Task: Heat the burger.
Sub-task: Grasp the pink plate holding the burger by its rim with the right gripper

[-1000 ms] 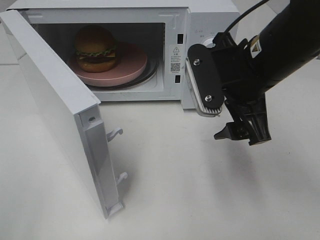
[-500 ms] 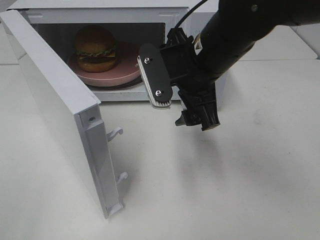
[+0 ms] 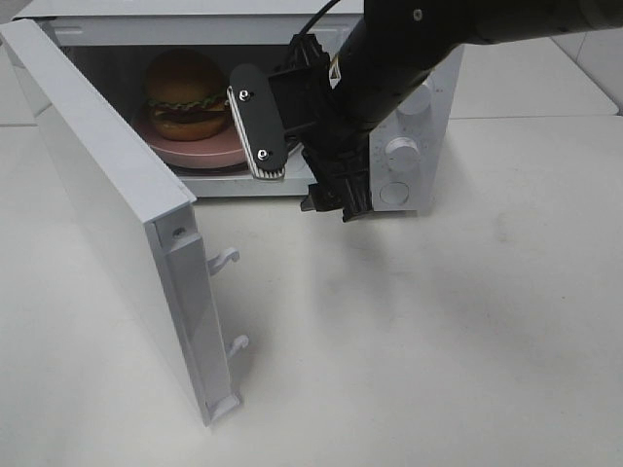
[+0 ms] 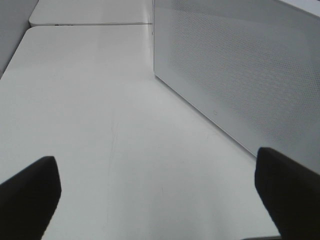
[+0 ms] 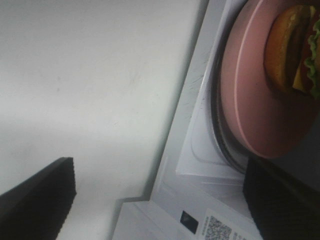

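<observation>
While the burger (image 3: 185, 92) sits on its pink plate (image 3: 200, 154) inside the open microwave (image 3: 428, 107), the right hand (image 3: 297, 185) hangs spread and empty at the cavity mouth.
Best next: reach that hand further in toward the plate, leaving the door (image 3: 107, 224) open. The left hand (image 4: 160, 195), also spread and empty, hovers beside the door's outer face.

Robot lab, white table (image 3: 458, 360), microwave (image 3: 428, 165)
</observation>
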Available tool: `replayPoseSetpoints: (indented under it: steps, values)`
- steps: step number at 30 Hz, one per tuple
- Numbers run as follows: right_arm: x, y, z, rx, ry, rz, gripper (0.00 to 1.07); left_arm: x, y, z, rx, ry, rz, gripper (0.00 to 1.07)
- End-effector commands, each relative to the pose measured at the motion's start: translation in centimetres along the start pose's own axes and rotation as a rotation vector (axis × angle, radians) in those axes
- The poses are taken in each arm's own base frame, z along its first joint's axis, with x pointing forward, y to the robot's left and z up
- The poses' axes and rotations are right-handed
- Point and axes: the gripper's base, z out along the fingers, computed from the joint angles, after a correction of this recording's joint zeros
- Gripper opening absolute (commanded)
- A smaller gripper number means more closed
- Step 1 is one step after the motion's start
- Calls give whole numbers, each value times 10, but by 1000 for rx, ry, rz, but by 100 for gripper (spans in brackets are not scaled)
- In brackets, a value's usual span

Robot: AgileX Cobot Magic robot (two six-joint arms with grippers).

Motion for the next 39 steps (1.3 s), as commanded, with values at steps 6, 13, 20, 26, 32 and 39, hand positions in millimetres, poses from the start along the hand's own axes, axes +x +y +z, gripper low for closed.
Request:
replayPoseSetpoints:
  steps: [6, 13, 20, 26, 32, 39]
  values:
    - [-8, -18, 23, 25, -7, 14, 85, 2, -1, -2, 3, -15, -11, 98]
    - [-11, -24, 41, 26, -8, 15, 84, 2, -1, -2, 3, -15, -11, 98]
    - [-15, -34, 66, 35, -8, 58, 82, 2, -1, -2, 3, -15, -11, 98]
    - [-17, -37, 81, 25, -3, 79, 81, 2, -1, -2, 3, -15, -11, 98]
    - [-18, -42, 99, 17, 16, 60, 79, 2, -1, -2, 3, -15, -11, 98]
    - [-19, -51, 118, 18, 25, 67, 77, 2, -1, -2, 3, -15, -11, 98]
